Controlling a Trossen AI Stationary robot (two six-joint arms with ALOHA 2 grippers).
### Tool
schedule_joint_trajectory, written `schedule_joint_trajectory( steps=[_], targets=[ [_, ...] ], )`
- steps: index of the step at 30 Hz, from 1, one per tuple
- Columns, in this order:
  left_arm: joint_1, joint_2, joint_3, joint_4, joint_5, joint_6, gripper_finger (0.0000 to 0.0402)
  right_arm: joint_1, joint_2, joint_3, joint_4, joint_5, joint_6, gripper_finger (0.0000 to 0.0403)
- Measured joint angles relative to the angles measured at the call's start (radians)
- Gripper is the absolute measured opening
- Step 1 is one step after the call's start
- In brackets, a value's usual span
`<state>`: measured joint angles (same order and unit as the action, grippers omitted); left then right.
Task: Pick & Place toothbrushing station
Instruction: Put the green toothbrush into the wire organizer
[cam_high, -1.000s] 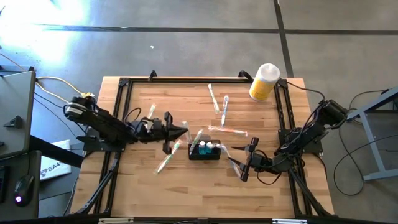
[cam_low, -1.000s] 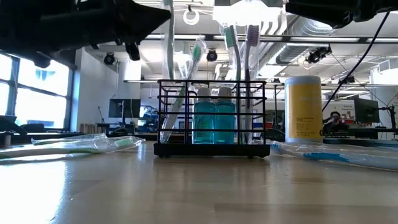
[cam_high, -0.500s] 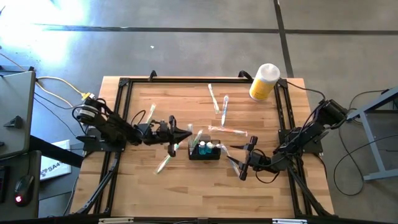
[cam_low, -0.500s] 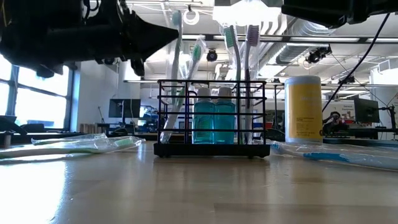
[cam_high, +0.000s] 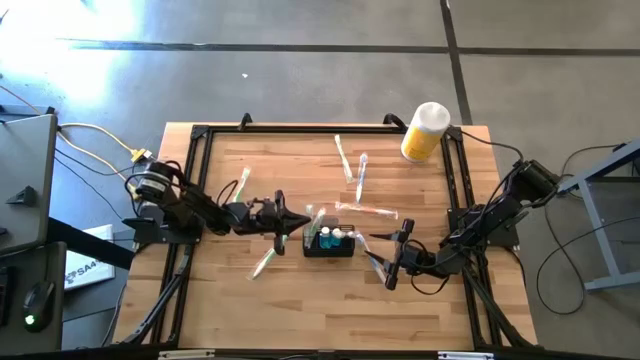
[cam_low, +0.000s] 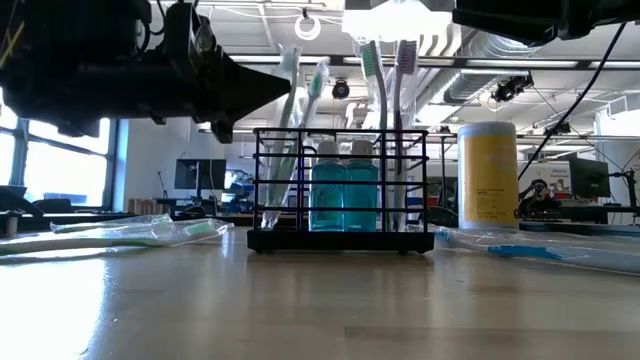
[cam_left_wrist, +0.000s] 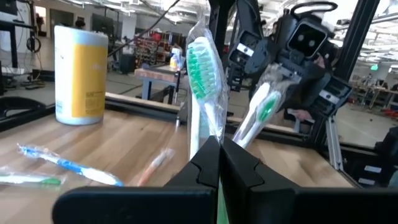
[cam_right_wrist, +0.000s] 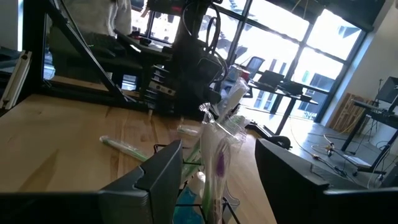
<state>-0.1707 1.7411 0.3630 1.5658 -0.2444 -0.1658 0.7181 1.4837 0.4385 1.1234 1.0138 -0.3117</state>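
Note:
The toothbrushing station (cam_high: 329, 243) is a black wire caddy (cam_low: 340, 190) in the middle of the table. It holds two blue bottles and several upright toothbrushes. My left gripper (cam_high: 298, 221) is at its left end, level with the brush heads, shut on a green-bristled toothbrush in a clear wrapper (cam_left_wrist: 202, 68). In the low view that toothbrush (cam_low: 285, 120) leans with its lower end down inside the caddy's left end. My right gripper (cam_high: 370, 250) stands open just right of the caddy, pointing at it and touching nothing (cam_right_wrist: 217, 180). My left gripper pinches the wrapped toothbrush's handle (cam_left_wrist: 210, 134) between its two fingers, a little below the head. The fingers (cam_low: 268, 88) come level from the table's left and lie across the brush. The brush stands slightly tilted, head up, with its lower end (cam_low: 266, 205) inside the caddy.
A yellow cylinder with a white cap (cam_high: 424, 132) stands at the far right. Loose wrapped toothbrushes lie on the wood at the far middle (cam_high: 345, 160), right of the caddy (cam_high: 366, 210) and left of it (cam_high: 265, 262). Black frame rails run along the table's edges.
My left gripper has sunk and moved a little toward the caddy, staying shut on the wrapped toothbrush. The brush has come down with it and now leans, its lower end deeper in the caddy's left end. My right gripper has kept still.

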Motion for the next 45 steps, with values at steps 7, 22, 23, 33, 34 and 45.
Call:
schedule_joint_trajectory(
  steps=[7,22,23,33,34,45],
  targets=[
    [-0.047,0.012,0.000,0.000,0.004,0.033,0.0000,0.000,0.000,0.000,-0.011,0.000,0.000,0.0194],
    [-0.081,0.012,0.000,-0.019,0.003,0.108,0.0000,0.000,0.000,0.000,-0.013,0.000,0.018,0.0194],
    [-0.078,0.012,0.000,-0.019,0.003,0.109,0.0000,-0.001,0.000,0.000,-0.013,0.000,0.018,0.0194],
    [-0.057,0.012,0.000,-0.078,-0.028,0.088,0.0000,-0.001,0.000,0.000,-0.013,0.000,0.019,0.0194],
    [-0.059,0.012,0.000,-0.078,-0.027,0.092,0.0000,-0.001,0.000,0.000,-0.013,0.000,0.019,0.0194],
    [-0.058,0.011,0.001,-0.100,-0.037,0.136,0.0004,-0.001,0.000,0.000,-0.013,0.000,0.018,0.0194]
  ],
)
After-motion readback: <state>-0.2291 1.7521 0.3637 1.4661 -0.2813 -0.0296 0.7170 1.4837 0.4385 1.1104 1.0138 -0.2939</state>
